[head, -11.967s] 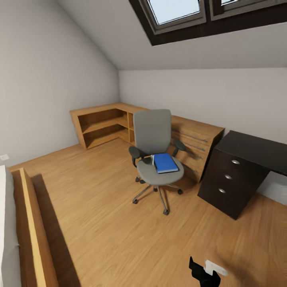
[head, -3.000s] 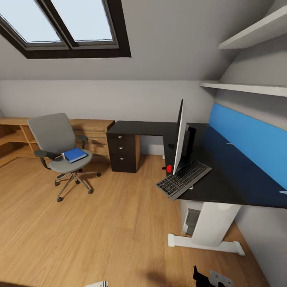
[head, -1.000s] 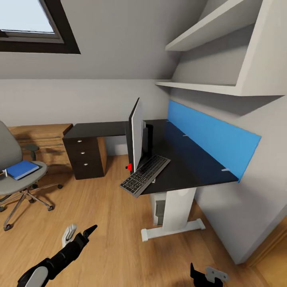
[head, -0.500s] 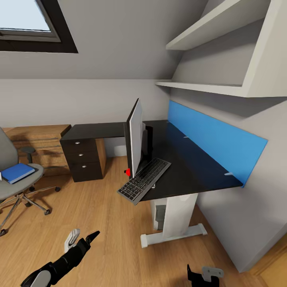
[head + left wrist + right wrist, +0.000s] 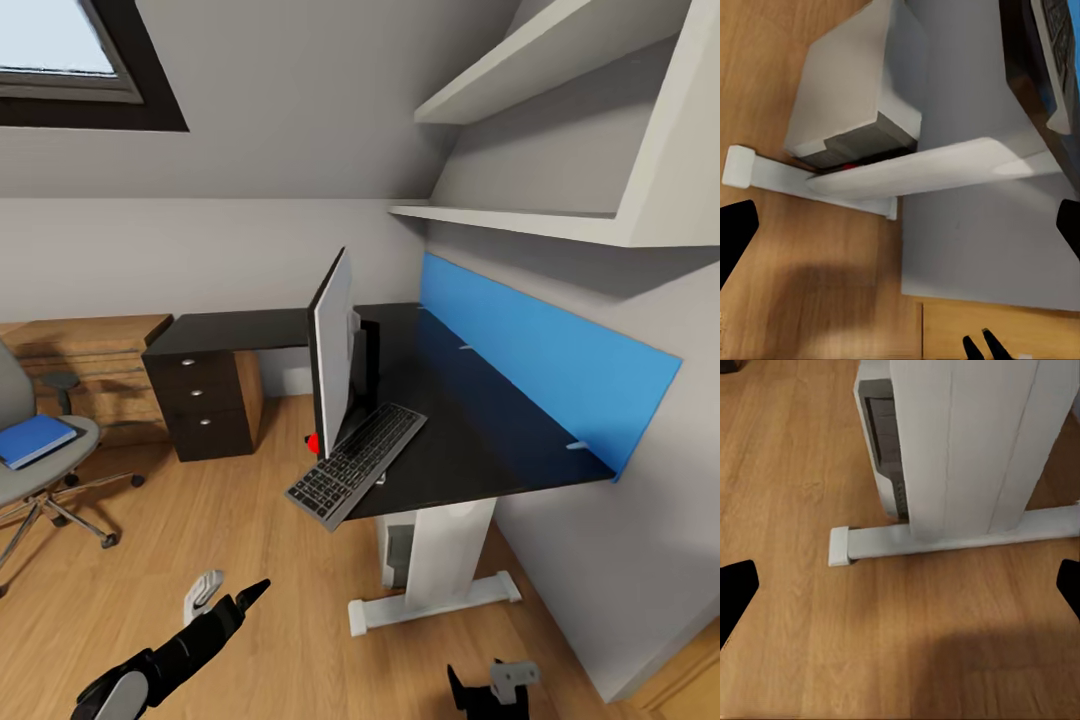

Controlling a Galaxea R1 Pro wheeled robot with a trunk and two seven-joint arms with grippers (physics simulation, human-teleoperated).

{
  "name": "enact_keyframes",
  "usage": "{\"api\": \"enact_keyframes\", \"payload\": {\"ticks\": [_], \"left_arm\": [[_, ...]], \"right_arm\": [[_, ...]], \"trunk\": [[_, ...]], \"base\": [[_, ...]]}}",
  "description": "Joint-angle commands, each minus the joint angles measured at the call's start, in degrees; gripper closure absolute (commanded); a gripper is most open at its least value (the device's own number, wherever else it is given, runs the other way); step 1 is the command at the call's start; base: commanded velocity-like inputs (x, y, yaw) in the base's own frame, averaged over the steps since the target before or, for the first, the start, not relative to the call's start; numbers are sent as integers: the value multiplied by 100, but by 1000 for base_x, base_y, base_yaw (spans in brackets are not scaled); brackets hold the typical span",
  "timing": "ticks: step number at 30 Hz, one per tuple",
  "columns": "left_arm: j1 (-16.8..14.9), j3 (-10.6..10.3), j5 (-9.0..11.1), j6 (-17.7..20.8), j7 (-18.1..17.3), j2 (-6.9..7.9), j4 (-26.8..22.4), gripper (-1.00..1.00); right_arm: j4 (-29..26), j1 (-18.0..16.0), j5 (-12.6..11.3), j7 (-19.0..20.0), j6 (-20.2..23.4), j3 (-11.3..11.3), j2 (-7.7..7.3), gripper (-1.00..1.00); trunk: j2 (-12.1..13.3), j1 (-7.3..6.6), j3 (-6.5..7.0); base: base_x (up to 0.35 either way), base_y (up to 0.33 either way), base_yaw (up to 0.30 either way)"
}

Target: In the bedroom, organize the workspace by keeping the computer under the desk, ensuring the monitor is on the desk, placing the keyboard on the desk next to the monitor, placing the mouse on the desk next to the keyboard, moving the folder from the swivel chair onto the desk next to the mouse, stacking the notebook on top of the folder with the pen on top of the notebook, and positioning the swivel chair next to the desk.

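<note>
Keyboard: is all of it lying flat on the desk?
No, the keyboard sticks out past the front edge of the desk, beside the monitor.

The left arm is seen low in the head view, stretched forward and upward, its black forearm ending in the left pincer (image 5: 228, 596), whose one pale and one black finger are spread apart with nothing between them. The right pincer (image 5: 490, 683) is seen at the bottom edge of that view, held low. In the right wrist view its dark fingertips (image 5: 736, 589) sit at opposite edges, wide apart.
</note>
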Motion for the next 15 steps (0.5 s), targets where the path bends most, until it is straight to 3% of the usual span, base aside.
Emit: {"api": "enact_keyframes", "payload": {"ticks": [1, 15], "left_arm": [[-3, -42, 5, 2, 1, 0, -13, -100], [-3, -99, -179, -40, 16, 30, -144, -100]], "right_arm": [[8, -5, -6, 129, -23, -15, -19, -100], [39, 32, 16, 243, -30, 3, -183, -100]], "trunk": [[-3, 0, -5], [-3, 0, -5]], "base": [[33, -13, 0], [7, -3, 0]]}}
